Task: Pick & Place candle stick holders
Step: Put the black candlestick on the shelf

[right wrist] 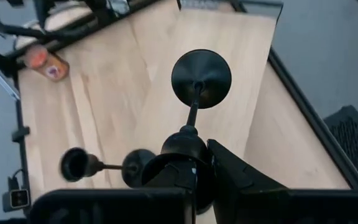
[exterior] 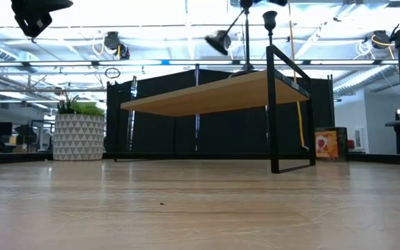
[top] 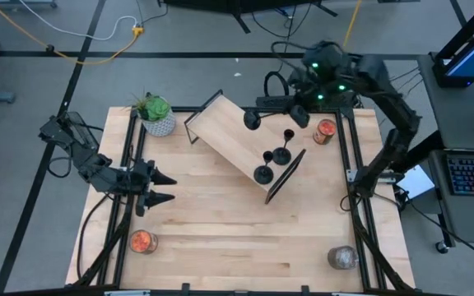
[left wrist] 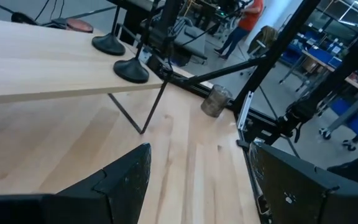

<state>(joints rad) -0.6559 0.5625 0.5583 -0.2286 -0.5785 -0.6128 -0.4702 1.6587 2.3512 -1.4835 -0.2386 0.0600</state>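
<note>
A tilted wooden shelf on black wire legs stands at the table's far middle. Two matte-black candle stick holders stand on it by their disc bases. My right gripper is above the shelf's far end, shut on a third holder, which also shows in the right wrist view and the low view. My left gripper is open and empty at the table's left, pointing toward the shelf; its fingers show in the left wrist view. My right gripper pinches the holder's cup end between its two fingers, which hide the exact place of contact. The fingers come slanting down from the far right. The stem and disc base point away from the fingers; the holder is tilted and clear of the shelf.
A potted plant stands at the far left. An orange jar stands at the far right, another orange jar at the near left, and a grey jar at the near right. Bare wood lies near the table's front edge.
</note>
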